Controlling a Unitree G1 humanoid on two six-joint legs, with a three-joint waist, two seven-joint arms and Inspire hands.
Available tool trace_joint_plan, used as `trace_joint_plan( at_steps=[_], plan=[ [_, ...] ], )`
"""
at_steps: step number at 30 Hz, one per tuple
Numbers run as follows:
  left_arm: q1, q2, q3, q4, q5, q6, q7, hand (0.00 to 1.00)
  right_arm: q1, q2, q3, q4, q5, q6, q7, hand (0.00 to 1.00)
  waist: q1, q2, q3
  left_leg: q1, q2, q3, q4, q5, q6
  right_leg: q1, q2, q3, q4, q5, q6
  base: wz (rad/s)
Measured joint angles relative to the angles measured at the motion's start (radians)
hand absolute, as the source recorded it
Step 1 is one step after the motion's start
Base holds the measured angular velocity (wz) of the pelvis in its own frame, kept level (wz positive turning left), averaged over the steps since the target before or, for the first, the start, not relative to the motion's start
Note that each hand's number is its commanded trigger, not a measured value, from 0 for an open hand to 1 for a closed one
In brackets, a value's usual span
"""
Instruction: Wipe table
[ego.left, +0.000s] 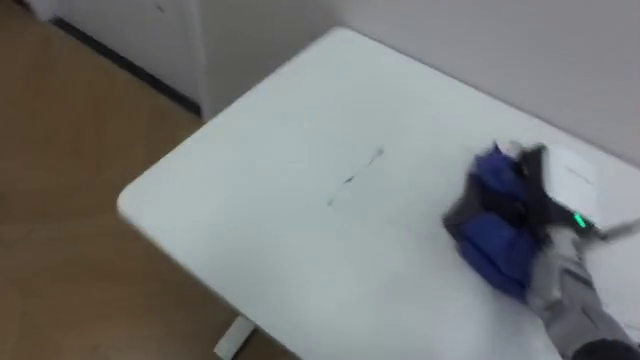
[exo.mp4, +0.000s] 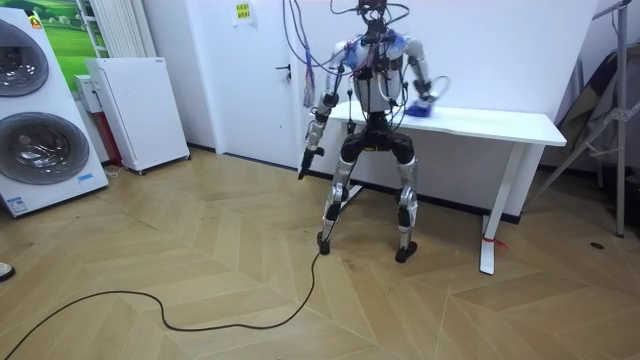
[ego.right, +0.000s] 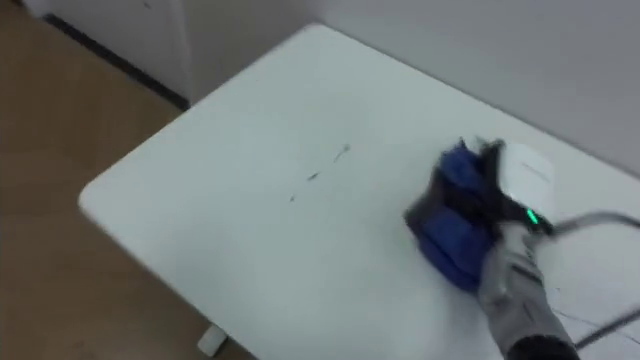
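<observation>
The right arm reaches forward from the lower right with the right hand (ego.left: 530, 192) held low, its back turned up, while the left arm hangs slack, the left hand (exo.mp4: 309, 158) beside the hip.

You are looking at a white rectangular table (ego.left: 260, 235) with rounded corners. A crumpled blue cloth (ego.left: 495, 250) is held bunched in the right hand on its top. Left of that cloth, well apart from it, a few thin dark streaks (ego.left: 352, 180) are showing on the bare surface.
</observation>
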Motion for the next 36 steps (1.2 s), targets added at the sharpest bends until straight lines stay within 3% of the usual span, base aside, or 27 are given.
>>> trace_joint_plan(
  at_steps=[1, 3, 5, 7, 8, 9, 10, 12, 14, 15, 17, 20, 22, 24, 25, 27, 30, 33, 36],
  plan=[
    [0.017, -0.007, 0.001, -0.003, 0.006, -0.001, 0.001, 0.0, 0.036, -0.011, -0.025, 0.0, 0.012, 0.0, -0.003, 1.0, -0.019, 0.0, -0.001, 0.012, 0.001, 0.015, -0.002, 0.007, 0.01, 0.012, 0.004, 0.0, 0.0, -0.01, -0.002, 0.09],
    [0.048, -0.034, 0.026, -0.016, 0.03, -0.003, 0.004, 0.0, 0.149, -0.033, -0.156, -0.001, 0.049, 0.002, -0.019, 1.0, -0.081, 0.002, -0.0016, 0.029, -0.003, 0.048, 0.0, 0.01, 0.015, 0.036, 0.034, 0.009, -0.009, -0.038, -0.007, 0.09],
    [0.074, -0.039, 0.029, -0.043, 0.037, -0.002, 0.013, 0.0, 0.208, -0.038, -0.199, -0.021, 0.088, 0.015, -0.024, 1.0, -0.105, 0.005, -0.001, 0.042, -0.013, 0.063, -0.001, 0.01, 0.014, 0.051, 0.063, 0.019, -0.042, -0.032, -0.018, -0.18],
    [0.084, -0.04, 0.029, -0.043, 0.034, -0.001, 0.023, 0.0, 0.224, -0.03, -0.211, -0.056, 0.108, 0.022, -0.019, 1.0, -0.109, 0.009, 0.0002, 0.067, -0.046, 0.079, -0.018, 0.006, 0.019, 0.049, 0.083, 0.061, -0.061, -0.02, -0.037, -0.48],
    [0.083, -0.04, 0.02, -0.043, 0.034, 0.003, 0.025, 0.0, 0.209, -0.026, -0.201, -0.078, 0.12, 0.022, -0.015, 1.0, -0.1, 0.02, 0.003, 0.084, -0.077, 0.073, -0.025, -0.008, 0.03, 0.049, 0.095, 0.093, -0.078, -0.001, -0.051, -0.8],
    [0.084, -0.046, 0.007, -0.042, 0.03, 0.006, 0.028, 0.0, 0.182, -0.022, -0.197, -0.111, 0.119, 0.034, -0.004, 1.0, -0.086, 0.046, 0.0064, 0.095, -0.109, 0.071, -0.031, -0.037, 0.037, 0.048, 0.11, 0.129, -0.096, 0.014, -0.054, -0.85],
    [0.081, -0.053, 0.006, -0.04, 0.024, 0.007, 0.028, 0.0, 0.167, -0.019, -0.194, -0.136, 0.118, 0.045, 0.005, 1.0, -0.077, 0.058, 0.0094, 0.103, -0.129, 0.07, -0.04, -0.051, 0.036, 0.042, 0.117, 0.15, -0.099, 0.018, -0.053, -1.02],
    [0.075, -0.075, -0.003, -0.038, -0.002, 0.016, 0.029, 0.0, 0.083, 0.01, -0.132, -0.231, 0.076, 0.079, 0.026, 1.0, -0.034, 0.094, 0.0163, 0.116, -0.223, 0.025, -0.076, -0.084, 0.074, -0.004, 0.131, 0.242, -0.092, 0.044, -0.061, -1.2],
    [0.069, -0.084, -0.014, -0.038, -0.015, 0.024, 0.028, 0.0, 0.032, 0.046, -0.028, -0.318, 0.021, 0.09, 0.037, 1.0, -0.016, 0.119, 0.0181, 0.116, -0.255, -0.019, -0.104, -0.091, 0.086, -0.041, 0.142, 0.279, -0.085, 0.059, -0.068, -0.97],
    [0.057, -0.085, -0.024, -0.044, -0.015, 0.041, 0.028, 0.0, 0.03, 0.059, 0.055, -0.383, -0.006, 0.093, 0.048, 1.0, -0.001, 0.122, 0.017, 0.119, -0.283, -0.057, -0.132, -0.092, 0.09, -0.069, 0.148, 0.309, -0.073, 0.062, -0.071, -0.7],
    [0.05, -0.094, -0.03, -0.073, -0.014, 0.063, 0.025, 0.0, 0.016, 0.074, 0.157, -0.426, -0.036, 0.084, 0.075, 1.0, 0.011, 0.122, 0.0169, 0.124, -0.308, -0.109, -0.165, -0.084, 0.103, -0.082, 0.159, 0.327, -0.07, 0.066, -0.076, -0.23],
    [0.056, -0.12, -0.03, -0.103, -0.016, 0.083, 0.021, 0.0, 0.013, 0.123, 0.171, -0.439, -0.061, 0.084, 0.095, 1.0, 0.006, 0.108, 0.0155, 0.128, -0.308, -0.138, -0.179, -0.075, 0.108, -0.071, 0.166, 0.322, -0.077, 0.069, -0.084, 0.15],
    [0.077, -0.127, -0.041, -0.117, -0.043, 0.094, 0.023, 0.0, 0.029, 0.123, 0.167, -0.4, -0.044, 0.074, 0.084, 1.0, -0.021, 0.096, 0.016, 0.135, -0.307, -0.142, -0.181, -0.075, 0.109, -0.043, 0.167, 0.309, -0.101, 0.069, -0.084, 0.31],
    [0.108, -0.128, -0.041, -0.139, -0.042, 0.095, 0.036, 0.0, 0.114, 0.123, 0.133, -0.355, -0.034, 0.018, 0.006, 1.0, -0.08, 0.075, 0.0142, 0.15, -0.305, -0.144, -0.184, -0.075, 0.112, 0.017, 0.167, 0.299, -0.152, 0.064, -0.076, 0.62],
    [0.116, -0.128, -0.041, -0.14, -0.042, 0.094, 0.045, 0.0, 0.138, 0.122, 0.12, -0.334, -0.029, -0.004, -0.024, 1.0, -0.093, 0.069, 0.0157, 0.161, -0.305, -0.144, -0.187, -0.075, 0.114, 0.032, 0.167, 0.297, -0.168, 0.063, -0.073, 0.61],
    [0.133, -0.127, -0.021, -0.131, -0.035, 0.089, 0.066, 0.0, 0.238, 0.12, 0.054, -0.275, 0.027, -0.071, -0.119, 1.0, -0.119, 0.052, 0.0001, 0.194, -0.306, -0.139, -0.196, -0.084, 0.125, 0.097, 0.168, 0.288, -0.222, 0.067, -0.063, 0.35],
    [0.148, -0.118, 0.017, -0.138, -0.029, 0.06, 0.087, 0.0, 0.392, 0.109, -0.055, -0.256, 0.108, -0.11, -0.18, 1.0, -0.128, 0.017, -0.0055, 0.21, -0.31, -0.139, -0.187, -0.104, 0.139, 0.155, 0.167, 0.288, -0.262, 0.074, -0.05, 0.21],
    [0.163, -0.102, 0.017, -0.139, -0.033, 0.048, 0.106, 0.0, 0.474, 0.085, -0.127, -0.232, 0.12, -0.112, -0.221, 1.0, -0.139, 0.022, -0.0092, 0.216, -0.311, -0.131, -0.174, -0.121, 0.146, 0.168, 0.167, 0.267, -0.265, 0.081, -0.046, -0.05],
    [0.148, -0.095, 0.018, -0.143, -0.033, 0.048, 0.109, 0.0, 0.448, 0.084, -0.136, -0.218, 0.104, -0.1, -0.232, 1.0, -0.143, 0.032, -0.009, 0.232, -0.313, -0.117, -0.179, -0.121, 0.146, 0.171, 0.168, 0.265, -0.266, 0.082, -0.047, -0.24]
  ],
)
